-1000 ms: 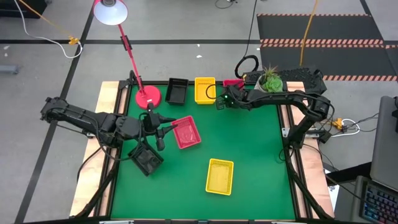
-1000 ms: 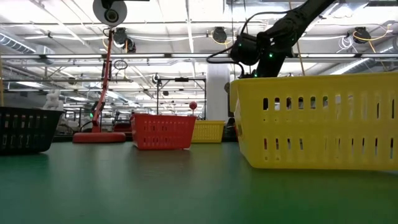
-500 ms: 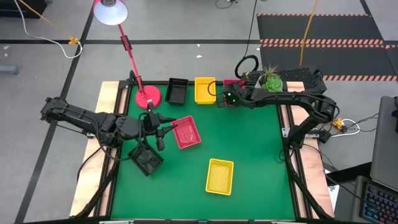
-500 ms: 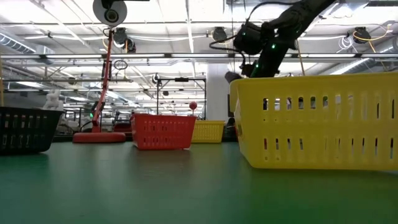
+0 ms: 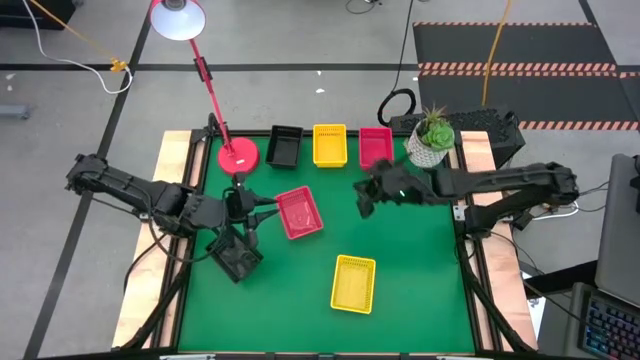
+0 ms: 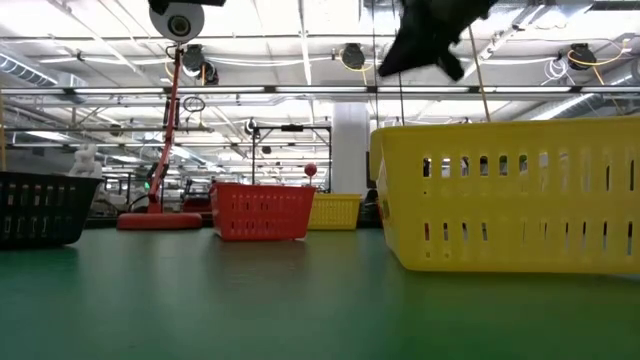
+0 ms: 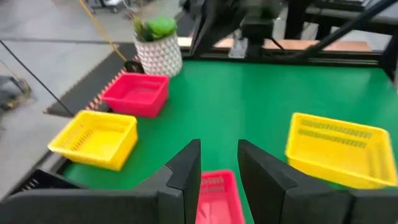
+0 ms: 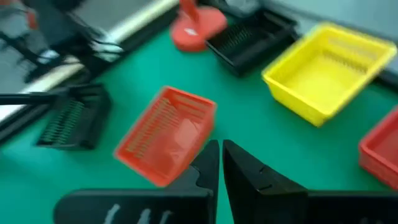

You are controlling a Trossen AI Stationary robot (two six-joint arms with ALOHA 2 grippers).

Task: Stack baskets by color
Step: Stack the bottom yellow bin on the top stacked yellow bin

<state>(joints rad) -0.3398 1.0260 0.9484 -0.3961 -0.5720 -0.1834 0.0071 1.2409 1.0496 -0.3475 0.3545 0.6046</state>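
Note:
Three baskets stand in a row at the far edge: black [image 5: 285, 146], yellow [image 5: 329, 144] and red-pink [image 5: 375, 147]. A red basket [image 5: 299, 213] sits on its base mid-table, a black one [image 5: 236, 257] near the left edge, a yellow one [image 5: 353, 283] toward the near edge. My left gripper [image 5: 262, 211] hovers open above the red basket's left side; the basket [image 7: 214, 196] shows below its fingers. My right gripper [image 5: 365, 196] hangs shut and empty over the middle of the table, high up [image 6: 430, 40].
A red lamp base [image 5: 238, 156] stands at the far left and a white plant pot [image 5: 430, 140] at the far right corner. Bare green mat lies between the red basket and the right edge.
My right gripper has swung from the far edge, beside the row's yellow basket, toward the middle of the table and has risen, rolling as it went. The red-pink basket in the row now shows uncovered. The baskets have kept their places.

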